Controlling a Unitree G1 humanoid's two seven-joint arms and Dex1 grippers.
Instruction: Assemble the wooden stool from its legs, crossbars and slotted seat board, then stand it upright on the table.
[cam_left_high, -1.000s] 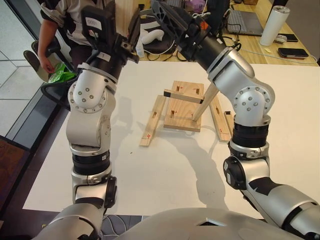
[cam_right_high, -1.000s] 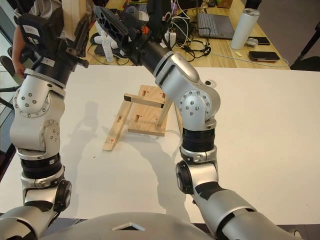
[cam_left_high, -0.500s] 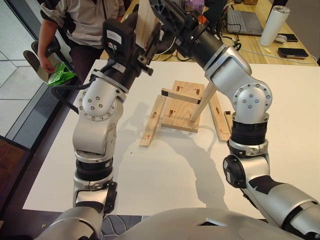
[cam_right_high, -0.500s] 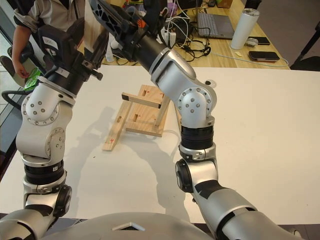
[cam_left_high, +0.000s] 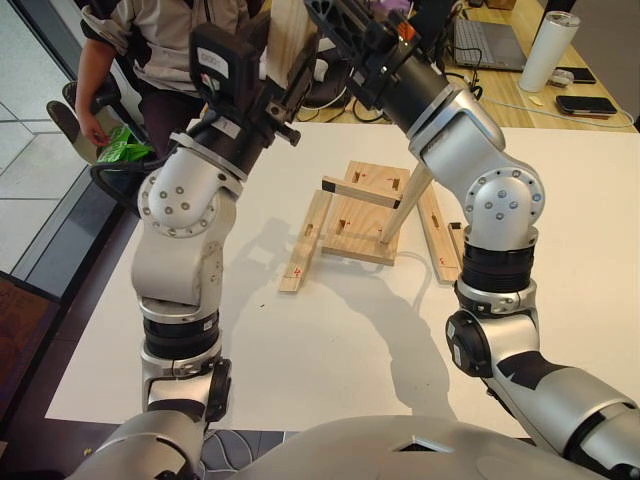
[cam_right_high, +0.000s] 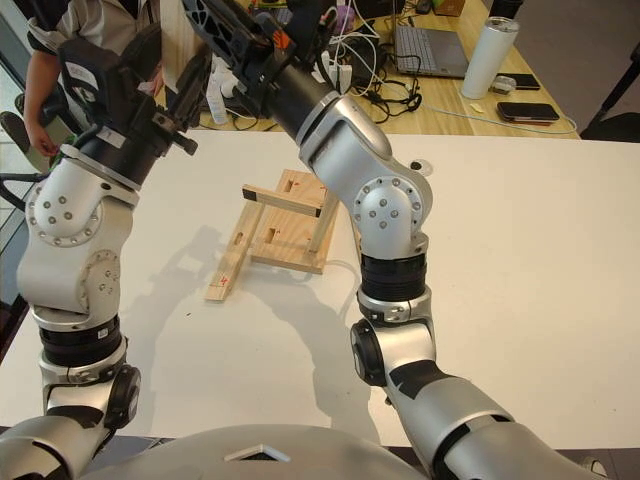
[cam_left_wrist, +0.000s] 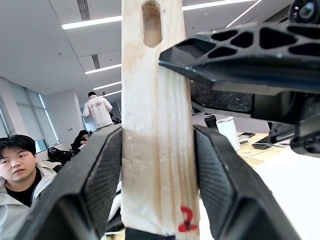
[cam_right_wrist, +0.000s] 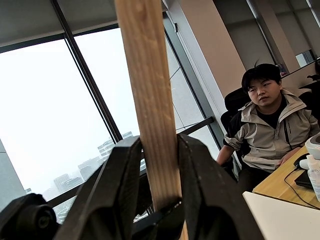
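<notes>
A wooden leg (cam_left_wrist: 155, 100) is held upright in the air, above and beyond the far edge of the seat board (cam_left_high: 365, 210). It is gripped by both tools at once. The left tool (cam_left_wrist: 157, 131) is closed across the leg's width, with a black finger pressed against each narrow edge. The right tool (cam_right_wrist: 157, 142) is closed across the leg's thickness, farther along its length. One of its fingertips (cam_left_wrist: 172, 56) is seen lying on the broad face. A slot is cut through the leg beyond the right tool's grip, and a red mark is seen between the left tool's fingers.

The seat board lies flat on the white table (cam_left_high: 330, 350), slots facing up. A second leg (cam_left_high: 410, 205) is planted at the board's near right corner and leans away to the right. A crossbar (cam_left_high: 365, 192) is carried above the board, reaching from that leg towards the board's left edge. A third leg (cam_left_high: 306, 240) lies flat just beside the board's left edge. Further wooden pieces (cam_left_high: 440, 240) lie flat close to its right edge.
</notes>
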